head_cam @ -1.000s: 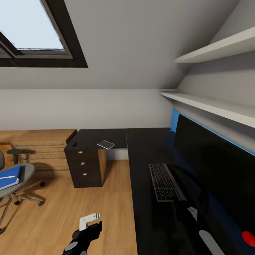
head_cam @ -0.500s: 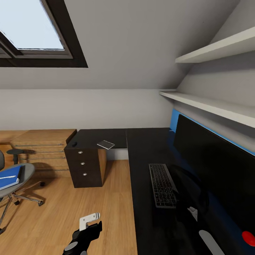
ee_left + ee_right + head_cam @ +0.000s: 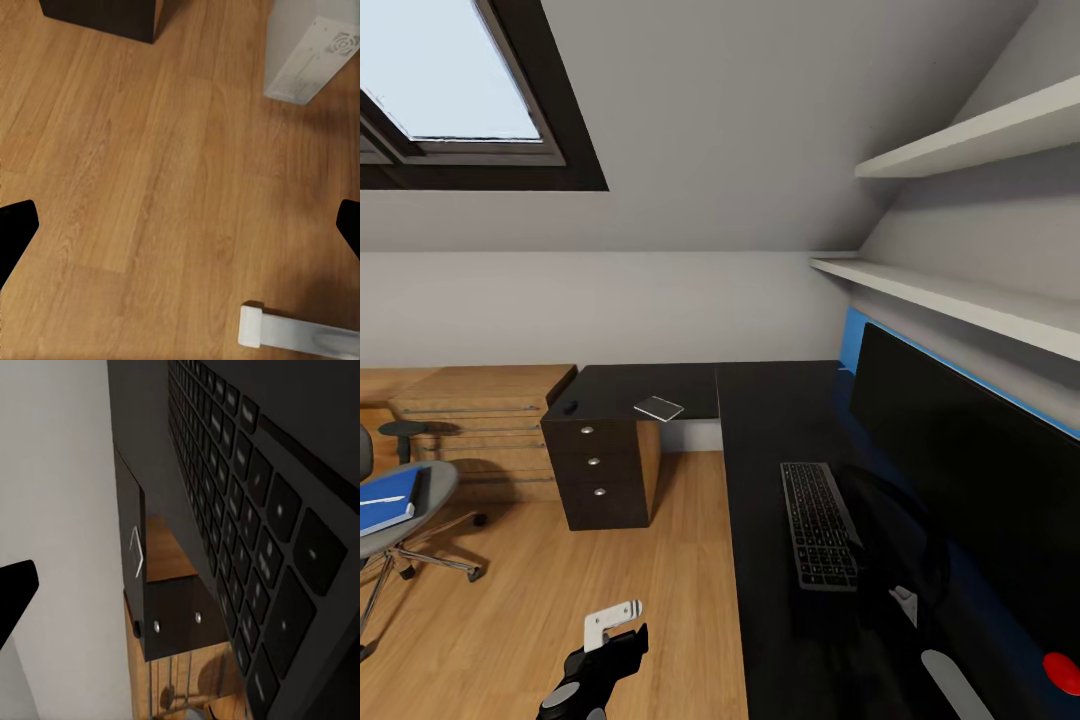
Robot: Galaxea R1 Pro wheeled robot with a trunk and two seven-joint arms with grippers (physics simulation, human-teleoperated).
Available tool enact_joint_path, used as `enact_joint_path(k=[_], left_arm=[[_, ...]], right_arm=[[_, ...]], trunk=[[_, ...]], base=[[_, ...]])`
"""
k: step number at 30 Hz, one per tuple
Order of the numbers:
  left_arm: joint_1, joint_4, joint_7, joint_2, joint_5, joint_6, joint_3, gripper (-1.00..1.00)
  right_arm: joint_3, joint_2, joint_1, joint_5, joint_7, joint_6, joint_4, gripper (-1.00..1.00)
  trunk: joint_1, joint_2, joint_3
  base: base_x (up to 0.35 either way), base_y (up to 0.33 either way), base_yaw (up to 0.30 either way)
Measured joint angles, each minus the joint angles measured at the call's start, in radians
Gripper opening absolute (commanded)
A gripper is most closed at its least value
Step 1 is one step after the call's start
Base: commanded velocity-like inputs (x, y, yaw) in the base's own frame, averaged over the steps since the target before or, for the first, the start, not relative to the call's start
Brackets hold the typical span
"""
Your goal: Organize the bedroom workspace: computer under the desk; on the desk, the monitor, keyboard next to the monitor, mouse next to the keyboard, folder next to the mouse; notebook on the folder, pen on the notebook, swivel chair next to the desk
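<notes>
Head view: keyboard (image 3: 818, 524) lies flat on the glossy black desk (image 3: 760, 420), just beside the monitor (image 3: 970, 470), which stands at 3 o'clock. Blue folder (image 3: 388, 500) rests on the swivel chair (image 3: 405, 510) seat at 9 o'clock, well apart from the desk. Small flat notebook (image 3: 659, 408) on the far desk wing, above the dark drawers (image 3: 597, 470). Left gripper (image 3: 610, 640) hangs over wood floor (image 3: 540, 600) at 6 o'clock, jaws spread wide, holding nothing. Left wrist view: computer (image 3: 311, 52) on the floor. Right gripper (image 3: 905, 600) near the keyboard's near end; cannot tell its opening.
</notes>
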Motion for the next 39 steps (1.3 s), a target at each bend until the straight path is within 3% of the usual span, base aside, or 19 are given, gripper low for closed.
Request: enact_joint_path(k=[3, 31, 39], left_arm=[[0.0, -0.003, 0.0, -0.001, 0.0, 0.001, 0.001, 1.0], [0.0, -0.005, 0.001, -0.003, -0.001, 0.001, 0.006, 1.0], [0.0, -0.003, 0.0, -0.002, 0.0, 0.001, 0.006, 1.0]], right_arm=[[0.0, 0.0, 0.0, 0.0, -0.004, -0.001, 0.0, 1.0], [-0.002, -0.003, 0.0, 0.001, -0.008, -0.001, 0.0, 1.0], [-0.003, -0.003, 0.0, 0.003, -0.008, -0.003, 0.0, 1.0]], trunk=[[0.0, 0.0, 0.0], [0.107, -0.196, -0.088], [0.107, -0.196, -0.088]], base=[[0.0, 0.0, 0.0], [0.0, 0.0, 0.0], [0.0, 0.0, 0.0]])
